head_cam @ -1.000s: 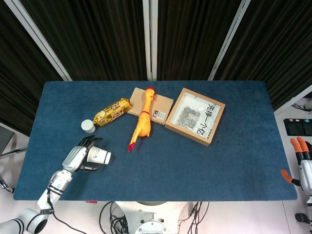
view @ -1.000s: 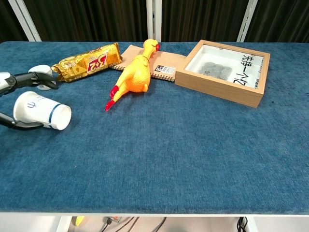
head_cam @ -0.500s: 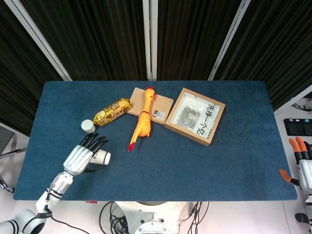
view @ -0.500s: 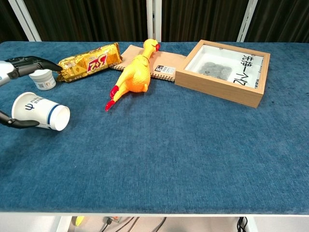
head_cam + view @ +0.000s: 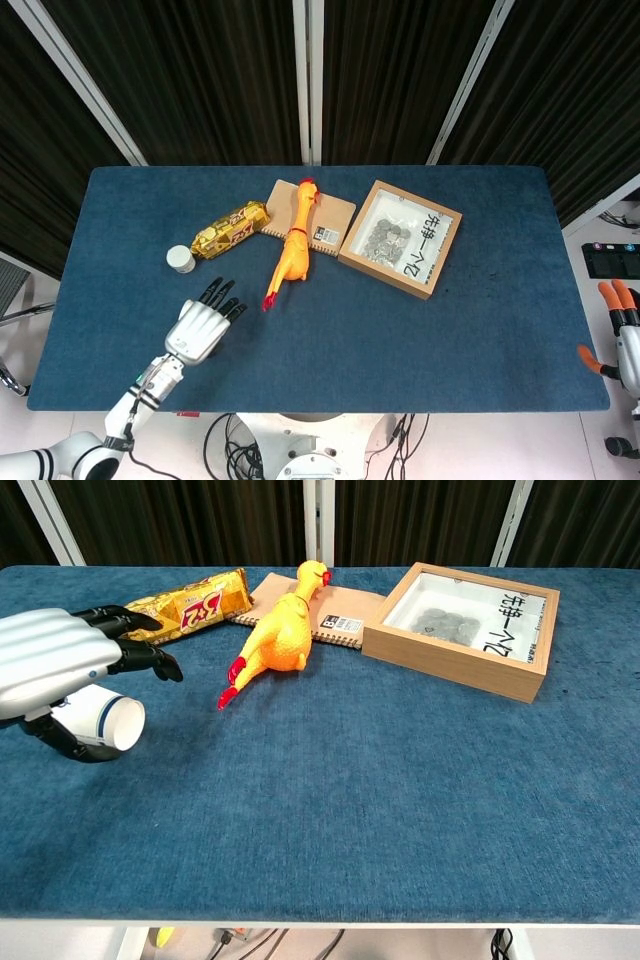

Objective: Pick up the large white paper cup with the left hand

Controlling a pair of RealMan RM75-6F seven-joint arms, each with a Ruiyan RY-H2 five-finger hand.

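Blue table (image 5: 400,810), left hand (image 5: 60,660) spread over paper cup (image 5: 105,720), rubber chicken (image 5: 280,635) near

The scene is being lit evenly and brightly from overhead, with only faint, soft shadows being cast under the rubber chicken (image 5: 283,630) and the wooden box (image 5: 462,617) on the blue table (image 5: 400,800). Both views are being rendered sharply, with no motion blur. A mild glare is being reflected off the left hand (image 5: 60,660) in the chest view, while the dark curtains (image 5: 200,70) are being left almost black.
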